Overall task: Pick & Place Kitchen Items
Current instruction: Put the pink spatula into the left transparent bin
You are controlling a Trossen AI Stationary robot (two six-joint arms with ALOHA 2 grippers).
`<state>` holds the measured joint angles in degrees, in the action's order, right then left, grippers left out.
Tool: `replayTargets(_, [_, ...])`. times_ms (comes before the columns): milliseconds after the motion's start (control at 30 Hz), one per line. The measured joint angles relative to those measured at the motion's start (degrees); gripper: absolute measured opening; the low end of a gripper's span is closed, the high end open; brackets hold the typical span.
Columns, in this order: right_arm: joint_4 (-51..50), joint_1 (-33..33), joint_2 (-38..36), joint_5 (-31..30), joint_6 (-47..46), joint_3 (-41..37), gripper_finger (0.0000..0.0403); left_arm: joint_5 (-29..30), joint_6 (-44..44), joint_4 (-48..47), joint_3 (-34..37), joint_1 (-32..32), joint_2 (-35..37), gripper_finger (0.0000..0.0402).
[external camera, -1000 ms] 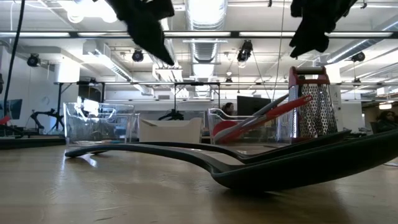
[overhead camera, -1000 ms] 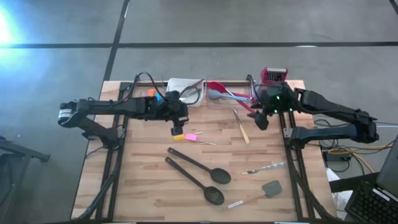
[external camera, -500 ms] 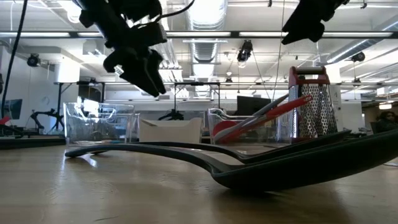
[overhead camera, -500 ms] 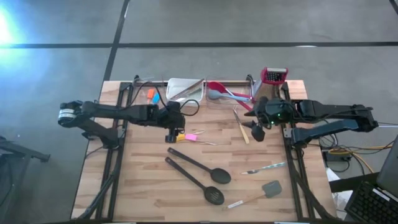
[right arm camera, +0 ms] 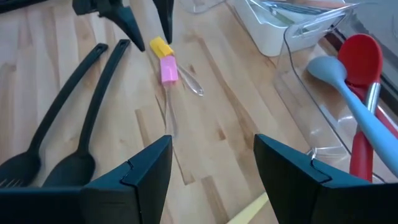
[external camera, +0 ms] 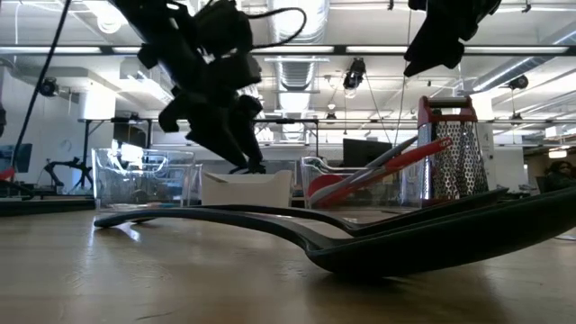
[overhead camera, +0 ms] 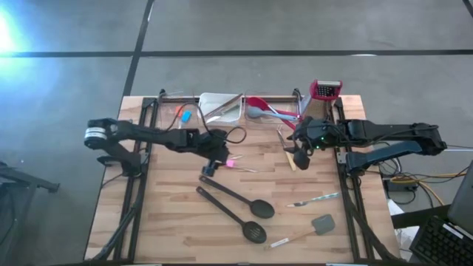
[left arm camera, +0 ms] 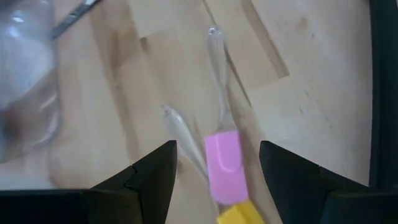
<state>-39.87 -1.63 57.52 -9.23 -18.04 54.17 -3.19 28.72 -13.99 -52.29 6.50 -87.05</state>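
While left claw [left arm camera: 214, 171] hangs spread, pink spatula [left arm camera: 222, 158] shows clear handle; right claw [right arm camera: 211, 165] spread.

Wooden table [overhead camera: 170, 222] with two black spoons [overhead camera: 240, 199], pink spatula [left arm camera: 222, 158], grey spatula [overhead camera: 321, 223], red-topped grater [overhead camera: 325, 90].

high: top-down | low: table-level, facing room | wrists: close, both see pink spatula [left arm camera: 222, 158]
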Motion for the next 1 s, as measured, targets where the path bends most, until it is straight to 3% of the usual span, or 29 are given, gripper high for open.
replayTargets(500, [-0.2, 0.0, -0.1, 0.1, -0.2, 0.1, 0.0219, -3.0, 1.5, -2.6, -6.0, 0.0, -13.1, 0.0234])
replayTargets(1000, [-0.1, 0.0, -0.1, 0.2, -0.3, 0.1, 0.0219, -2.2, 1.9, -2.6, -8.5, 0.8, -18.0, 0.0225])
